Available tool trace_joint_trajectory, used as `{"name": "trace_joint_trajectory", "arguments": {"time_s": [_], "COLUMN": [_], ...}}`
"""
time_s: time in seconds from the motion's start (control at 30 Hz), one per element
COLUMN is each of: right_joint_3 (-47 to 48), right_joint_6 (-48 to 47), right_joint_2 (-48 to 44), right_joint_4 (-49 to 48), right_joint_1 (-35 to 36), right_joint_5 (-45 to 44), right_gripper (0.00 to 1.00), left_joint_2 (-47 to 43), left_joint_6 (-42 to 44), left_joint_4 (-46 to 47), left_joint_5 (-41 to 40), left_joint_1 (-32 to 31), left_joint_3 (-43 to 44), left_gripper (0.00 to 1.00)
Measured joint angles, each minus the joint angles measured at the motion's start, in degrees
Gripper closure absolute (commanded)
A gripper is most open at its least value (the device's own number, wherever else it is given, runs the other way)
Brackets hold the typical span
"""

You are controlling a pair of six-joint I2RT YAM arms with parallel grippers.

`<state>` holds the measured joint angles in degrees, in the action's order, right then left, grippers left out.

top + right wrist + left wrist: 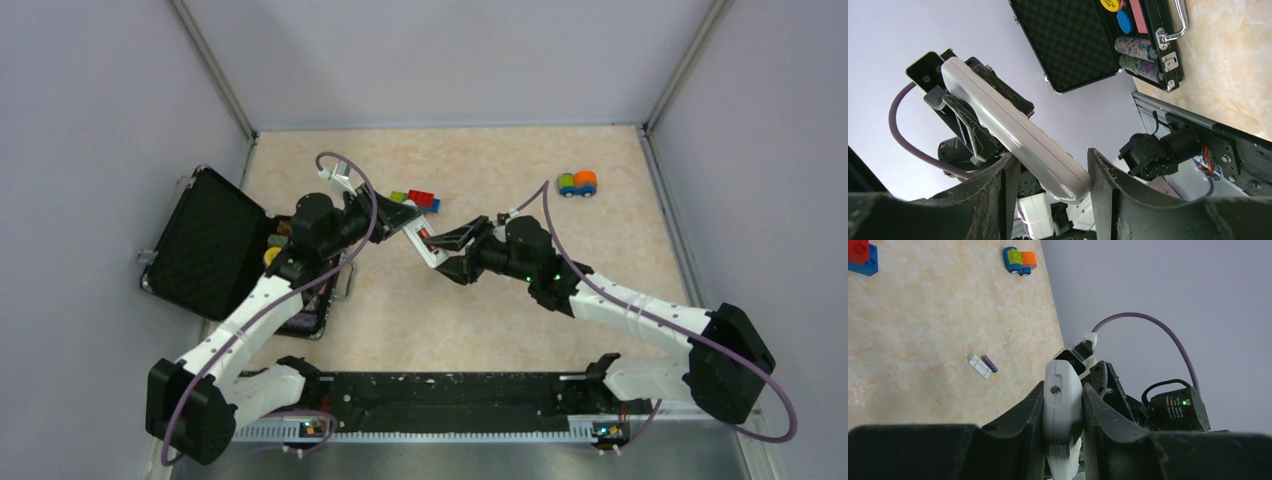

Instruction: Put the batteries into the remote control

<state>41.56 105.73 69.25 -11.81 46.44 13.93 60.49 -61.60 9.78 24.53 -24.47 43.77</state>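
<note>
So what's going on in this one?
The left gripper is clamped on the white remote control, holding it in the air between the arms. The right gripper is open, its fingers either side of the remote's free end. The back cover and the dark purple battery lie side by side on the table, so that battery is not yet loaded.

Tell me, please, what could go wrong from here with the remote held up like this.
The left gripper clamps the remote control in mid-air by its broad faces; if the right gripper closes on its free end, it may lever it loose.
The dark blue-purple battery lies loose on the table beside the back cover; a nudge could roll it away.
</note>
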Motion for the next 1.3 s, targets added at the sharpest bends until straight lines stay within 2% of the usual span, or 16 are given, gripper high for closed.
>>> {"name": "trace_joint_trajectory", "arguments": {"time_s": [0.33,0.63,0.73,0.83,0.93,1.07,1.3], "right_joint_3": [-1.11,-1.14,-1.51,-1.6,-1.09,3.52,12.68], "right_joint_6": [-0.74,-8.92,-12.04,-16.55,-24.96,-41.9,-68.22], "right_joint_2": [-2.97,-9.07,-12.74,-16.24,-17.44,-11.87,3.69], "right_joint_4": [0.46,7.72,10.19,14.62,20.52,31.17,39.87], "right_joint_1": [-0.15,-2.67,-5.49,-9.38,-14.99,-21.38,-21.97], "right_joint_5": [-1.25,-0.46,-0.02,-0.15,-0.13,-2.99,-8.61], "right_gripper": [0.21,0.18,0.2,0.28,0.37,0.39,0.61], "left_joint_2": [-0.44,-1.14,-1.18,-1.51,-1.7,-1.73,-2.64], "left_joint_6": [1.27,7.85,11.32,14.45,17.0,19.17,21.31], "left_joint_4": [-2.69,-3.04,-4.28,-5.09,-5.27,-6.19,-6.34], "left_joint_5": [0.66,4.57,6.43,9.01,12.33,17.79,22.84], "left_joint_1": [-0.37,0.55,1.62,2.56,2.99,3.06,3.06], "left_joint_3": [0.57,0.59,0.59,0.59,0.72,2.73,6.64], "left_gripper": [1.0,1.0,1.0,1.0,1.0,1.0,1.0]}}
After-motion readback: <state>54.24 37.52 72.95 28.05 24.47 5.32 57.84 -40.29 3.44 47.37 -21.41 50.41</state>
